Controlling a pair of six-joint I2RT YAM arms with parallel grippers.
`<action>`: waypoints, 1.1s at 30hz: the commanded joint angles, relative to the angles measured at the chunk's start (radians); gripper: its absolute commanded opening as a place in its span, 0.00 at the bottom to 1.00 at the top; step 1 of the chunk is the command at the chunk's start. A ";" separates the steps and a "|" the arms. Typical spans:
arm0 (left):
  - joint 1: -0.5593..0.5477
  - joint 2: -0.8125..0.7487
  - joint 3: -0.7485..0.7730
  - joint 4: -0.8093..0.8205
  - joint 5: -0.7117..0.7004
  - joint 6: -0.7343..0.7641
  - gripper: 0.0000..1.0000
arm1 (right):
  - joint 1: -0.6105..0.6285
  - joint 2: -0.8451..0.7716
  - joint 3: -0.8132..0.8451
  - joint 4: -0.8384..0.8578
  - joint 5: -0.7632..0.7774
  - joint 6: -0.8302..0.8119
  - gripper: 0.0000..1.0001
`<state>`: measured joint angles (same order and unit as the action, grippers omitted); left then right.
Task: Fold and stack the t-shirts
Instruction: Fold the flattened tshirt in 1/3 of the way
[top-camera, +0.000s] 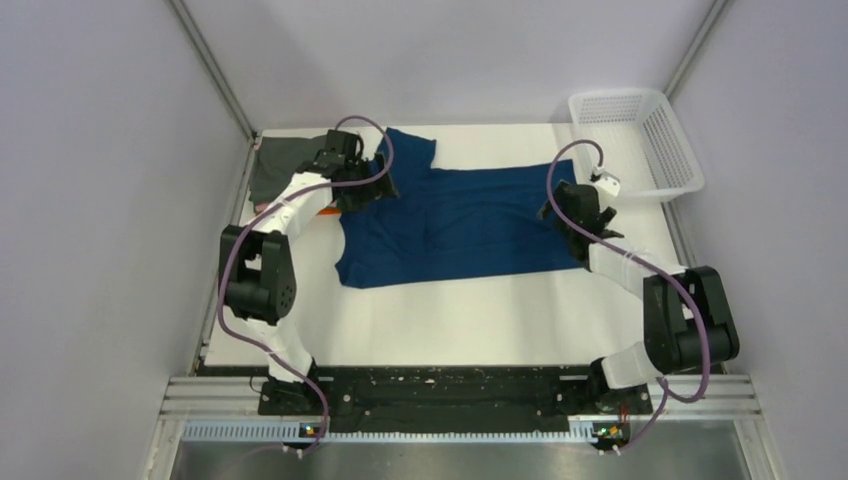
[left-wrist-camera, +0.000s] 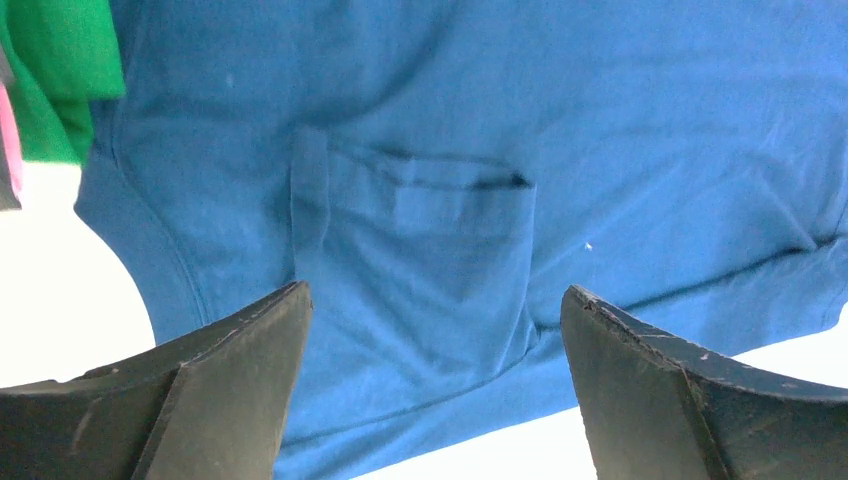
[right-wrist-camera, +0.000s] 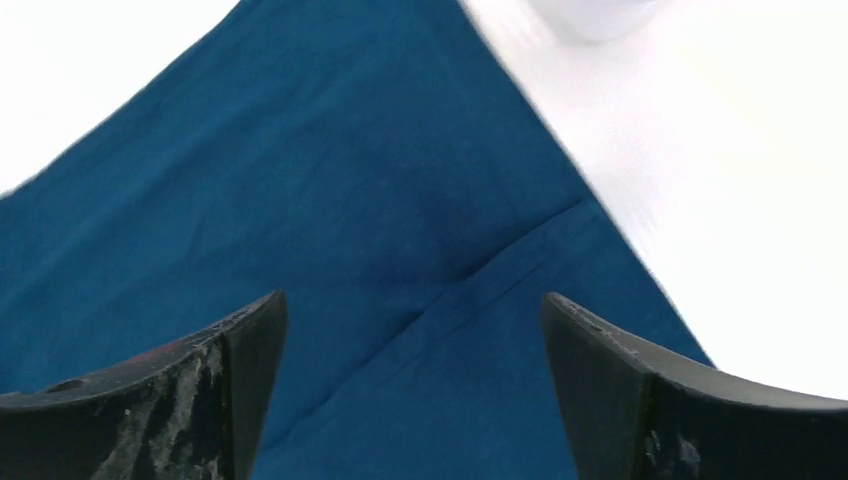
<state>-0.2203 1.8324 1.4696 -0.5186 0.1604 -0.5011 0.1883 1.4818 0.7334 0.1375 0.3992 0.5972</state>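
Left hand (left-wrist-camera: 430, 300) stands wide open, its two dark fingers (left-wrist-camera: 230, 390) spread well apart with nothing between them. It hangs just over the chest of the blue shirt (top-camera: 460, 225), and in the left wrist view a patch pocket (left-wrist-camera: 420, 250) lies flat under the gap. Whether the fingertips touch the cloth cannot be told.

Right hand (right-wrist-camera: 415, 300) is wide open too and grips nothing. It hovers over the other end of the shirt, where a straight seam runs across the cloth below it. The shirt's slanting edge meets bare white table (top-camera: 450, 320) to one side.

From above, the shirt lies spread across the middle of the table, its length running left to right. One sleeve points toward the far edge, close to the left hand. The cloth is mostly flat, with a few soft creases near its middle. The left hand is over its left end and the right hand over its right end.

A stack of folded shirts sits at the far left corner, just beside the blue one. A dark grey shirt (top-camera: 280, 165) shows on top, and a sliver of orange (top-camera: 325, 212) peeks out by the left arm. In the left wrist view a green shirt (left-wrist-camera: 60, 70) meets the blue shirt's edge, with a strip of pink (left-wrist-camera: 10, 140) beside it.

A white mesh basket (top-camera: 640, 140) stands upright at the far right corner, apart from the shirt and near the right hand.
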 joint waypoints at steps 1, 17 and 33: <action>-0.033 -0.132 -0.127 0.042 0.055 -0.039 0.99 | 0.093 -0.076 0.009 -0.038 -0.095 -0.026 0.98; -0.088 -0.172 -0.594 0.273 0.134 -0.166 0.99 | 0.155 0.050 -0.114 -0.108 -0.277 0.076 0.99; -0.220 -0.799 -1.102 0.089 -0.023 -0.408 0.99 | 0.185 -0.557 -0.423 -0.645 -0.429 0.316 0.99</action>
<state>-0.4046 1.1492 0.4595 -0.1860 0.2245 -0.8055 0.3470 1.0241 0.3817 -0.1761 0.0353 0.8097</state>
